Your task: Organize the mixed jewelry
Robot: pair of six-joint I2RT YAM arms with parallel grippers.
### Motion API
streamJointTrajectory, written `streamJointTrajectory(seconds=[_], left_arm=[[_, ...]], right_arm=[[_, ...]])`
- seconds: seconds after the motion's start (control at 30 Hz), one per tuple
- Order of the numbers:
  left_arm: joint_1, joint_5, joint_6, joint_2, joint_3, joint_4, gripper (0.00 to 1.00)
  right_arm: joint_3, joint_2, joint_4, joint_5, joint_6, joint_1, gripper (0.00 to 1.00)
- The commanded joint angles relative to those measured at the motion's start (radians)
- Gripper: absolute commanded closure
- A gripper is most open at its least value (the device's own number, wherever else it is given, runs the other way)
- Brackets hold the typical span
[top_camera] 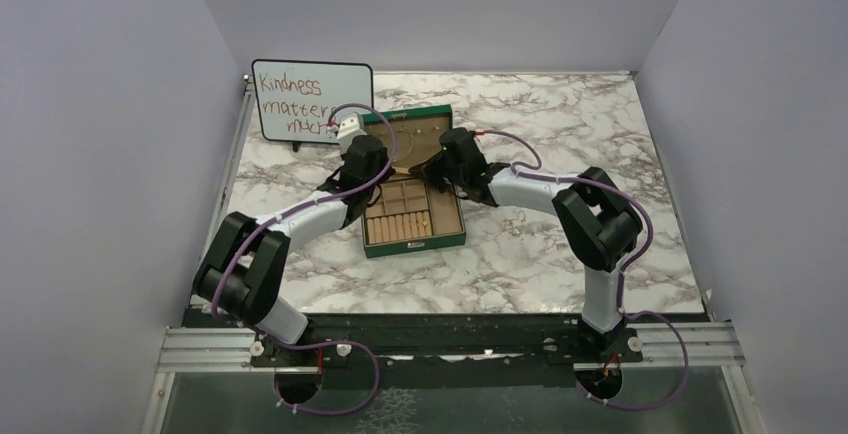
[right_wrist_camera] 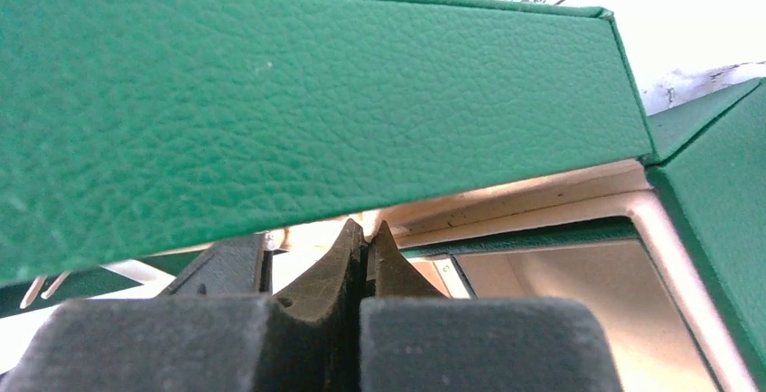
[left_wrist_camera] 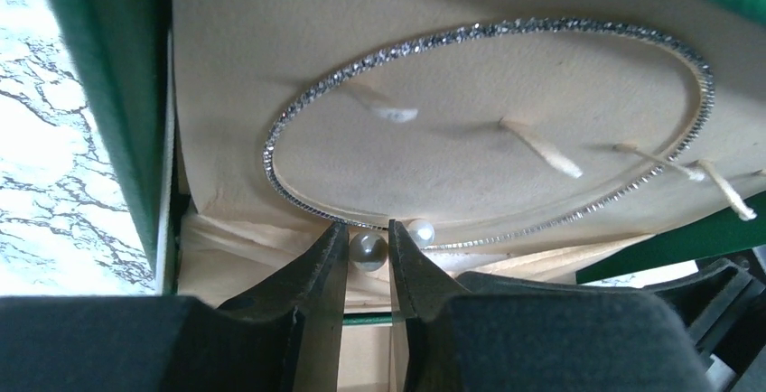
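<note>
Left hand (left_wrist_camera: 368, 240) opening around grey pearl (left_wrist_camera: 368, 253), glittering hoop (left_wrist_camera: 524, 23) just beyond.

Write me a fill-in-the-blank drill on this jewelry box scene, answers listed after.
1. The pearl in the left gripper is ___ in colour; the white pearl sits beside it.
2. The right gripper holds its jaws ___.
3. Outside, the jewelry box is coloured ___.
4. The whiteboard opens with the word ___.
Missing words: grey, shut, green, Kindness.

White-and-black arms (top_camera: 300, 216), purple cables (top_camera: 650, 226)
</note>
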Motion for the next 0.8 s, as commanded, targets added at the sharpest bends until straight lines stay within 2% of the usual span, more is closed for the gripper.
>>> streamJointTrajectory(seconds=[0.0, 0.3, 0.77], left_arm=[[0.004, -0.037, -0.011, 0.016, 0.040, -0.033, 0.75], [0.006, -0.053, -0.035, 0.026, 0.067, -0.090, 0.73], [0.007, -0.045, -0.049, 0.029, 0.121, -0.165, 0.67]], right_arm=[[-0.080, -0.033, 0.053, -0.088, -0.063, 0.013, 0.99], [-0.133, -0.039, 0.234, -0.136, -0.114, 0.012, 0.99], [-0.127, -0.058, 0.225, -0.153, -0.106, 0.002, 1.00]])
